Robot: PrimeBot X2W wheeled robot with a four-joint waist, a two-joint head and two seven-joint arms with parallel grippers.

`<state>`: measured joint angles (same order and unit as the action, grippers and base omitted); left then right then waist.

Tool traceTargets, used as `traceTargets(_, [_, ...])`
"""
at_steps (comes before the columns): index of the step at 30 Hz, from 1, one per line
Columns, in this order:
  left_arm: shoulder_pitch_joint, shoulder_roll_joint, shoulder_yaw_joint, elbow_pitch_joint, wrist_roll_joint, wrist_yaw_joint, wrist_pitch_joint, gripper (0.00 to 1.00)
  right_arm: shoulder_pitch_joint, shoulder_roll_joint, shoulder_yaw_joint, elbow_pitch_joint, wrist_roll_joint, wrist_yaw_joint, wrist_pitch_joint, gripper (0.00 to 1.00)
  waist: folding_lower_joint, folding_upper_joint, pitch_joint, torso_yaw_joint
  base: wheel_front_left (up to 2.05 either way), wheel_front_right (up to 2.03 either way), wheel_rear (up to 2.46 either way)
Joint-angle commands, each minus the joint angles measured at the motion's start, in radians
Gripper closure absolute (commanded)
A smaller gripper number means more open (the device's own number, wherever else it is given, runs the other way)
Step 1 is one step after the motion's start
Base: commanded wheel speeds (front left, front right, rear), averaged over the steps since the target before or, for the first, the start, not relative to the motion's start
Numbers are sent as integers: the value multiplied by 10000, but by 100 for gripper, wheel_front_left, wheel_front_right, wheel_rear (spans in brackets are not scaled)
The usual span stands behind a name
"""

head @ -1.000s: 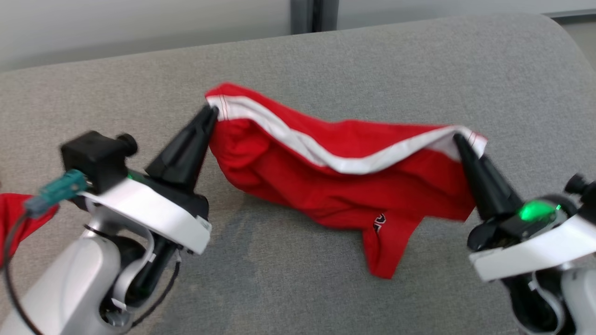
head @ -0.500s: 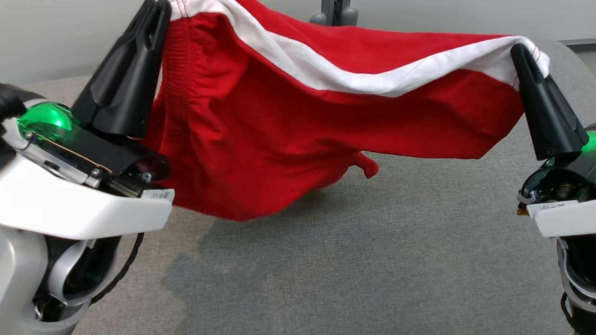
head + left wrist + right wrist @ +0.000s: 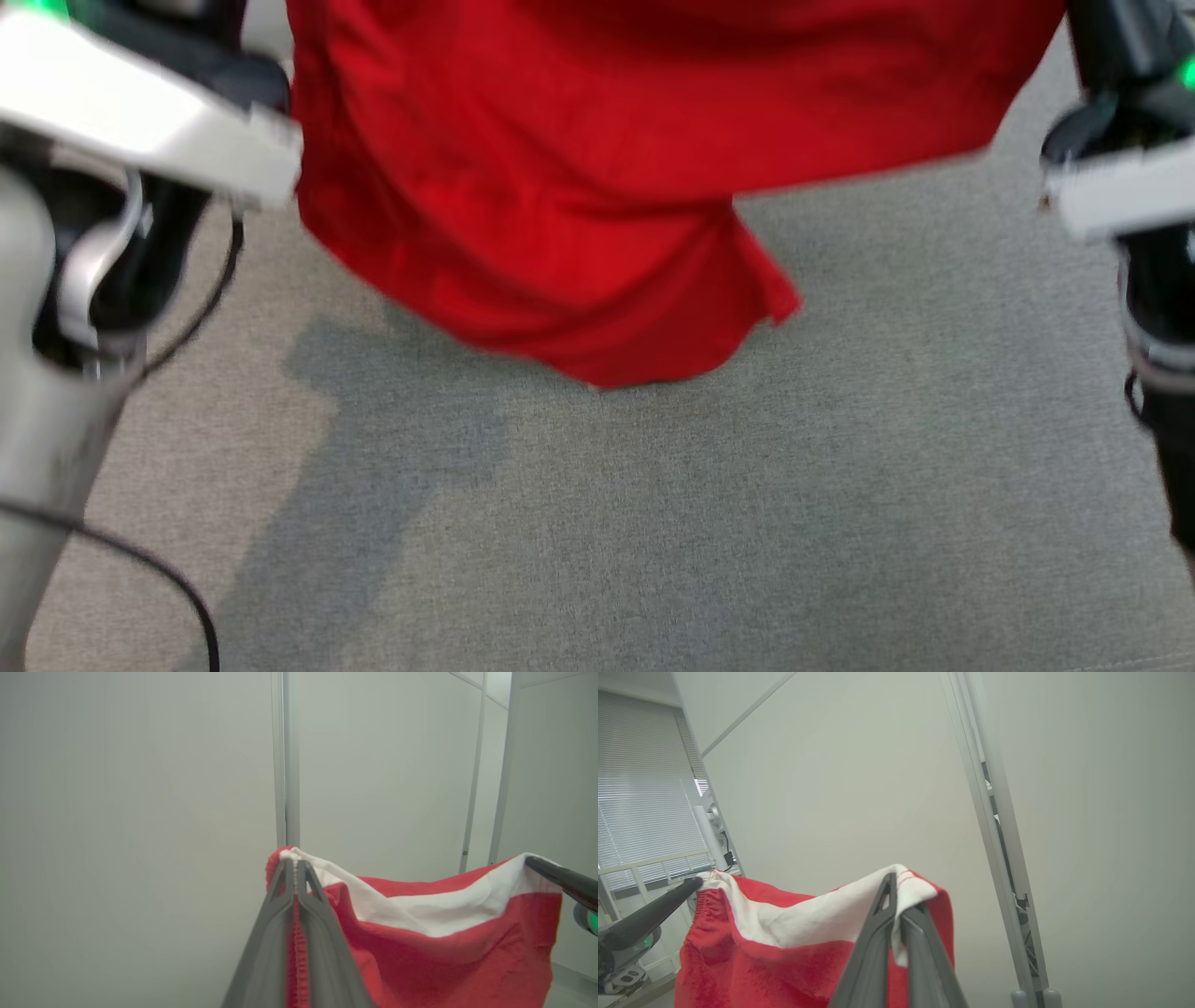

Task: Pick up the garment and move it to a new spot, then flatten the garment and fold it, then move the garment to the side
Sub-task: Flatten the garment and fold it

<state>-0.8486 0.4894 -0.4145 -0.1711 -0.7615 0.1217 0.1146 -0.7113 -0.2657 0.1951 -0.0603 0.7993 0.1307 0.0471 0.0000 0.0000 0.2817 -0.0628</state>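
— Above the grey surface (image 3: 653, 523), where exactly is the garment (image 3: 579, 187)?
— It hangs in the air, spread between the two grippers. Its lower edge is over the surface. Whether it touches there I cannot tell, because the head view is blurred.
— Which part is gripped?
— The white side stripe. The left gripper (image 3: 295, 862) is closed tight on one end of it, with red cloth pressed between its fingers (image 3: 320, 933). The right gripper (image 3: 899, 895) is clamped on the other end, where the white band folds over its tip.
— Is the stripe stretched?
— Not fully. It sags a little in the middle.
— And what is around?
— Behind the garment is a pale wall (image 3: 140, 812) with a vertical joint. In the right wrist view, blinds (image 3: 644, 788) are at the left.
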Motion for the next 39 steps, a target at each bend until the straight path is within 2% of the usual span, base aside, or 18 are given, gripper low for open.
traceTargets(1, [-728,-194,-112,741,161,-231,-29,100,-759,-80,90,709,22,1,-234,100,0,0,506,39,0,0,0])
traceTargets(9, [-4124,-1270,-298,5473,325,-1610,-936,100,-4727,331,1397,4592,69,1,-1673,100,0,0,1280,-56,0,0,0])
traceTargets(12, [-5100,-1530,-357,7005,473,-1937,-1369,100,-5922,633,1749,5952,125,1,-2342,100,0,0,1362,-126,0,0,0])
traceTargets(13, [-5615,-1730,-315,7911,441,-2093,-1754,100,-6560,844,1954,6728,253,1,-2673,100,0,0,1369,-148,0,0,0])
traceTargets(19, [-6252,-2265,-623,9909,214,-2433,-2188,100,-7420,1144,3073,8515,576,1,-2839,100,0,0,1439,-152,0,0,0])
traceTargets(24, [-5835,-2553,-939,10455,-186,-2511,-2564,100,-7153,1017,3750,9030,1070,1,-2876,100,0,0,1682,-60,0,0,0])
traceTargets(26, [-5274,-2764,-1353,10059,-642,-2519,-2760,100,-6759,868,4121,8972,1383,1,-2891,100,0,0,1807,0,0,0,0])
traceTargets(31, [-3168,-2425,-2348,9044,-1307,-2513,-3473,100,-5029,203,5005,8335,2364,1,-2978,100,0,0,1831,202,0,0,0])
traceTargets(39, [655,-2000,-2600,7162,-1605,-2517,-3773,100,-1304,-909,5882,6501,4178,2,-3100,100,0,0,1117,348,0,0,0])
